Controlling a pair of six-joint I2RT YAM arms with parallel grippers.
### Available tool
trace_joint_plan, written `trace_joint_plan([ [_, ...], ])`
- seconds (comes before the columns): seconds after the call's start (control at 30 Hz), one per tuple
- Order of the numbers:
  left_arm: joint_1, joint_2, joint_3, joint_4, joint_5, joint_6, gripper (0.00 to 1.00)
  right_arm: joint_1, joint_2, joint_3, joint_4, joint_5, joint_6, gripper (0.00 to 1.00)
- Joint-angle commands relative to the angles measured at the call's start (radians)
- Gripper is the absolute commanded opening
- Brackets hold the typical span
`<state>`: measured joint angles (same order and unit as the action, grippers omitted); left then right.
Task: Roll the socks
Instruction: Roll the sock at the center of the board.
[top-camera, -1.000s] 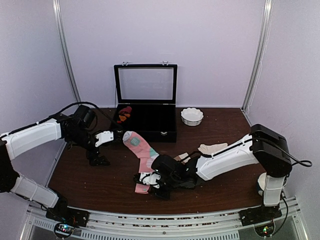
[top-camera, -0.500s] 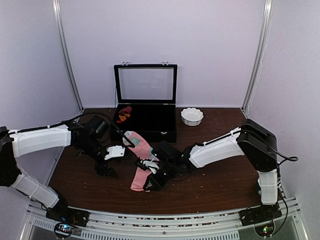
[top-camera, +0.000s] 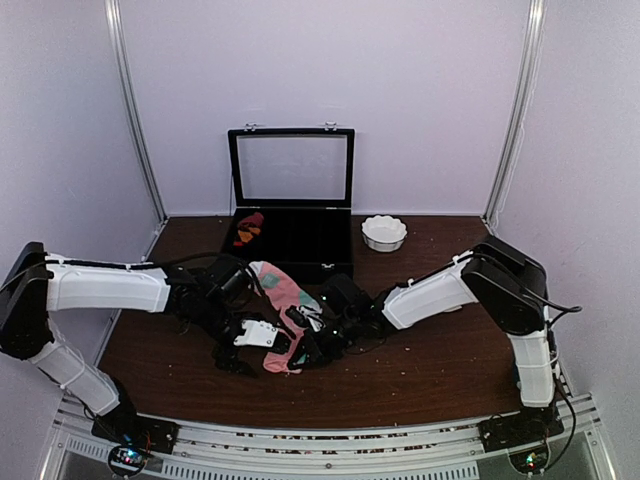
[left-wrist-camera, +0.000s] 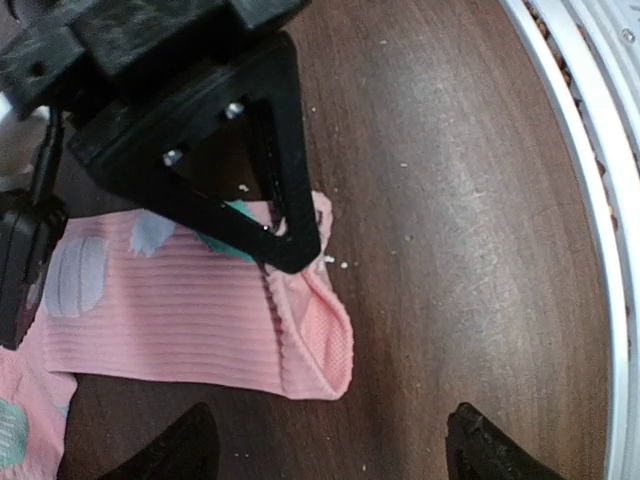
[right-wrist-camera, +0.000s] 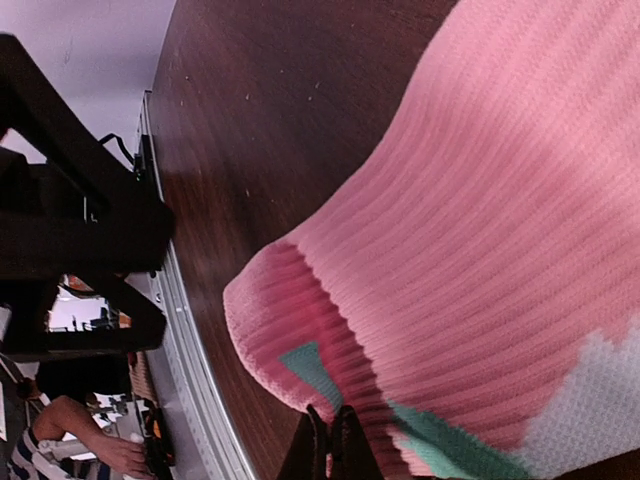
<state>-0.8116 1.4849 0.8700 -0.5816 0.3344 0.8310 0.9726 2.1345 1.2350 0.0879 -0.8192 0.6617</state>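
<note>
Dark counter (top-camera: 430, 370): pink sock (top-camera: 280, 288) lies lengthwise out from the black box (top-camera: 300, 250), right gripper (left-wrist-camera: 287, 252) clenched on its folded end farthest from the box, left gripper (left-wrist-camera: 330, 455) spread just left of that fold.

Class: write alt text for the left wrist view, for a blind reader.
A closed black right gripper pinches the folded end of a pink ribbed fabric sock with mint and white patches, lying on a dark brown wooden table. The left gripper stands open at the bottom edge, holding nothing.
</note>
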Motion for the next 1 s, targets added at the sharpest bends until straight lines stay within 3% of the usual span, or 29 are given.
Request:
trace_joint_plan([
  [0.0, -0.052, 0.063, -0.003, 0.113, -0.11, 0.029, 0.78, -0.009, 0.023, -0.019, 0.078, -0.03, 0.114, 0.0],
  [0.13, -0.065, 0.097, 0.007, 0.144, -0.164, 0.03, 0.72, -0.016, 0.031, -0.051, 0.183, -0.061, 0.201, 0.0],
  [0.37, -0.082, 0.145, 0.026, 0.158, -0.234, 0.005, 0.5, -0.018, 0.038, -0.066, 0.211, -0.073, 0.23, 0.0],
  [0.8, -0.132, 0.12, 0.0, 0.122, -0.247, -0.026, 0.53, -0.026, 0.046, -0.074, 0.22, -0.061, 0.23, 0.0],
  [0.97, -0.152, 0.097, -0.053, 0.152, -0.293, -0.031, 0.47, -0.029, 0.045, -0.086, 0.234, -0.06, 0.231, 0.0],
])
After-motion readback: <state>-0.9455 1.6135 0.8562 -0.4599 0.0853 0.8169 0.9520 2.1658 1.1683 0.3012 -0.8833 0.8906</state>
